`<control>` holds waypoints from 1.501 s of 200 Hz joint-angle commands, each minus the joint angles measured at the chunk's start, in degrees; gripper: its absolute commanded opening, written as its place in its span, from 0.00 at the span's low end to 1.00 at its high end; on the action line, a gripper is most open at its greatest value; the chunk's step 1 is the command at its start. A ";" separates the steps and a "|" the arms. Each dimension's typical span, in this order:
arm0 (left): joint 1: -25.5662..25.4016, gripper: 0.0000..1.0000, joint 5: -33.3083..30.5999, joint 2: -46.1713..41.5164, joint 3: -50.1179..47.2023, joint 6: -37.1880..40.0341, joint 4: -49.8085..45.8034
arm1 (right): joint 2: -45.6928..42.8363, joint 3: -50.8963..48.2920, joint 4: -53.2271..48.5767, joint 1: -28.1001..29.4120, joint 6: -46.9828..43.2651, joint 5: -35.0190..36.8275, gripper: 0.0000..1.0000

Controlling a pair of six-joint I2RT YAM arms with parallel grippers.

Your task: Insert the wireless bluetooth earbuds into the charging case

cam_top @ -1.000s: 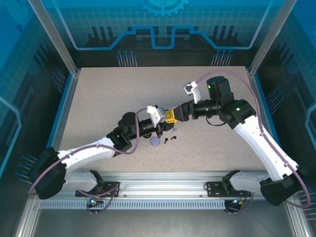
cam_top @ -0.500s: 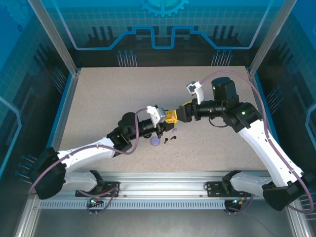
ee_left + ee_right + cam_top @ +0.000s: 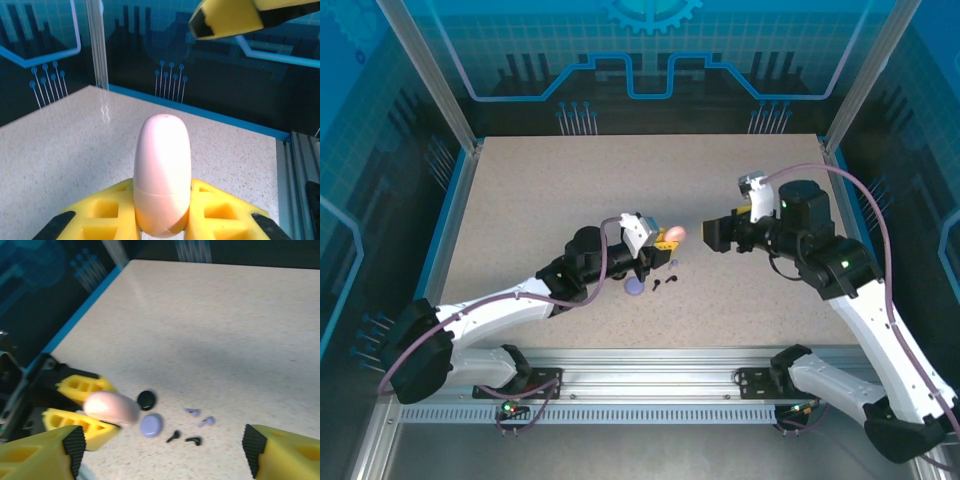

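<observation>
From where I stand the left pincer is clamped on a shut pink case, the right pincer gapes empty well apart from it, and just beside the left tips black earbuds and lavender earbuds lie loose by a lavender case and a black case, so two pairs look undone.

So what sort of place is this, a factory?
Probably a robotics lab's test cell, not a factory: left arm and right arm bolted to an aluminium rail, a speckled table fenced by blue-patterned panels, tiny black earbuds laid out as practice items.
</observation>
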 commanded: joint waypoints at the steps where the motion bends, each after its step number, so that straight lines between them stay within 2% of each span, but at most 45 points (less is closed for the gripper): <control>1: 2.33 0.17 -0.41 -0.76 2.46 -5.92 -3.92 | -0.74 -2.72 -2.09 -2.26 1.14 8.50 0.89; 37: 8.08 0.16 3.28 2.17 2.83 -15.20 -6.85 | 0.27 -5.60 -5.15 -6.52 2.97 9.72 0.93; 66: 11.65 0.16 4.81 7.09 6.26 -20.69 -14.03 | 0.83 -7.56 -5.20 -8.87 3.13 8.23 1.00; 110: 14.04 0.16 2.08 18.48 15.53 -24.67 -27.51 | 1.72 -8.45 -4.73 -9.96 3.09 6.59 1.00; 144: 14.61 0.15 2.38 28.51 24.32 -25.52 -35.93 | 1.52 -9.02 -4.78 -10.35 3.07 6.50 1.00; 201: 14.60 0.16 2.53 38.80 30.20 -27.18 -37.66 | 0.46 -9.02 -6.76 -10.80 2.02 6.47 1.00; 246: 14.60 0.27 3.41 43.18 31.84 -28.01 -38.02 | -0.08 -9.46 -7.30 -11.33 1.59 6.42 1.00; 300: 14.61 0.34 2.07 44.45 31.43 -27.63 -38.36 | -1.21 -10.15 -7.85 -11.41 1.22 6.24 1.00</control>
